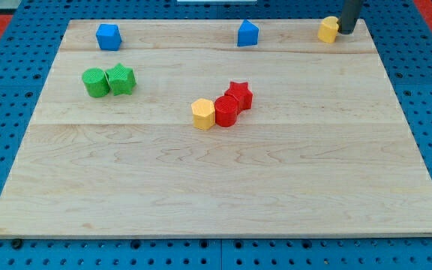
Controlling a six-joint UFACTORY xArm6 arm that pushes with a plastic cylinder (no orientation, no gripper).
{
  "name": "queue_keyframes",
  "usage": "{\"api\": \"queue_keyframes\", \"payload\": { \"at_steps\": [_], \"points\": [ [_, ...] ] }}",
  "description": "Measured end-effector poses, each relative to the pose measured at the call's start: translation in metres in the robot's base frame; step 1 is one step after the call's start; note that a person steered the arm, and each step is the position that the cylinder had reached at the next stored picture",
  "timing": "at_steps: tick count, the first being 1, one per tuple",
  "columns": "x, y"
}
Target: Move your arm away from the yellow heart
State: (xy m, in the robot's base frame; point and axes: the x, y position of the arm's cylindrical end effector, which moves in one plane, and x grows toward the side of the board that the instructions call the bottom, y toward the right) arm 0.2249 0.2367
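The yellow heart (328, 30) lies at the top right of the wooden board (216, 187), near its top edge. My rod comes down from the view's top and my tip (347, 32) rests just to the right of the heart, touching or nearly touching it.
A blue cube (108, 37) sits top left and a blue triangular block (247, 34) top centre. A green cylinder (94, 82) and a green star (121, 79) touch at the left. A yellow hexagon (203, 114), a red cylinder (226, 111) and a red star (238, 95) cluster mid-board.
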Motion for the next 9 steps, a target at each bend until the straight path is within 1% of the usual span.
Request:
{"api": "queue_keyframes", "payload": {
  "at_steps": [1, 2, 3, 4, 5, 6, 7, 9],
  "points": [
    [0.015, 0.034],
    [0.054, 0.027],
    [0.095, -0.015],
    [0.105, -0.035],
    [0.106, -0.038],
    [0.107, -0.064],
    [0.108, -0.113],
    [0.115, -0.187]
  ]
}}
